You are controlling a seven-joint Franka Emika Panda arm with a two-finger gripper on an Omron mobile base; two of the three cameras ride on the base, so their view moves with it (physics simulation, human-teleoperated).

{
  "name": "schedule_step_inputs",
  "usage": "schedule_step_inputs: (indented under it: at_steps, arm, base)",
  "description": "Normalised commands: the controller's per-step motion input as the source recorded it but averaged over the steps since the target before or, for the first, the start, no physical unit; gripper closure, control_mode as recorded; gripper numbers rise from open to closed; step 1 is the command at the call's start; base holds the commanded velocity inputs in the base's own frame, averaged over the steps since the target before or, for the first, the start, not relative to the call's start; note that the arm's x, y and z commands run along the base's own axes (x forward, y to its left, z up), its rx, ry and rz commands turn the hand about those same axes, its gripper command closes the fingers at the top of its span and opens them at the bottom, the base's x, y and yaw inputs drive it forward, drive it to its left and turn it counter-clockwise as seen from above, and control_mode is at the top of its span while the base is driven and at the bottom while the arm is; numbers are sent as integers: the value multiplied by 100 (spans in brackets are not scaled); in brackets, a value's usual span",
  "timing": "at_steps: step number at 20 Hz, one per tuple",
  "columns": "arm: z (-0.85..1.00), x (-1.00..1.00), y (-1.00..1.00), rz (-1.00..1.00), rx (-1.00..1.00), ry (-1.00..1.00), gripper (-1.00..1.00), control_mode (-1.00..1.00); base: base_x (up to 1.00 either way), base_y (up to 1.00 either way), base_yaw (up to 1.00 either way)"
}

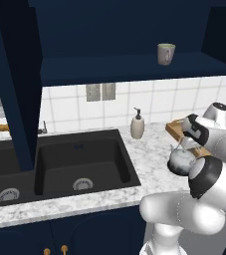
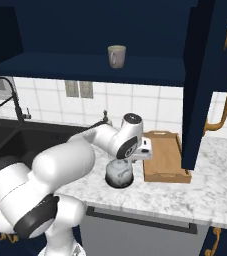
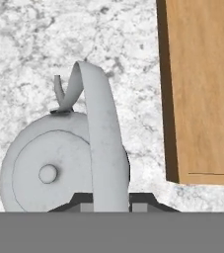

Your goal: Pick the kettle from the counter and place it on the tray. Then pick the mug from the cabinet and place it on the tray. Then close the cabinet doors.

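From the left base view I see, furthest left, the black double sink (image 1: 59,167) sunk into the counter (image 1: 149,164), with one of the cabinet doors (image 1: 15,74) hanging open above it. Moving right, a beige soap pump bottle (image 1: 137,124) stands against the tiled wall, and above it the mug (image 1: 166,54) sits upright on the navy shelf of the cabinet (image 1: 134,69), well apart from everything below. Further right the kettle (image 1: 182,160) rests on the marble just beside the near-left corner of the tray (image 1: 174,129), with my arm reaching over it. In the right base view the kettle (image 2: 119,173) sits under the wrist, touching the counter, and the tray (image 2: 165,156) lies just to its right, empty wood showing; the other door (image 2: 200,85) with its curved brass handle stands open at the far right. In the hand view I look straight down on the kettle (image 3: 59,168), its knob left of centre and its arched handle rising between the fingers of the gripper (image 3: 111,200). The two dark tips sit either side of the top of the handle's arch, but I cannot tell whether they are pinching it or merely flanking it.
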Motion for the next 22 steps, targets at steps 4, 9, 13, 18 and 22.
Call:
schedule_step_inputs:
  at_steps: [4,9,13,18,22]
  arm:
    - [60,-19,0,0,0,0,100,-100]
    - [56,-9,-4,-3,1,-2,100,-100]
    - [29,6,-10,-19,0,0,100,-100]
    - [9,26,-12,-35,0,-13,100,-100]
    - [1,34,-17,-39,9,-14,100,-100]
  base:
    - [0,0,0]
    - [0,0,0]
    - [0,0,0]
    - [0,0,0]
    - [0,0,0]
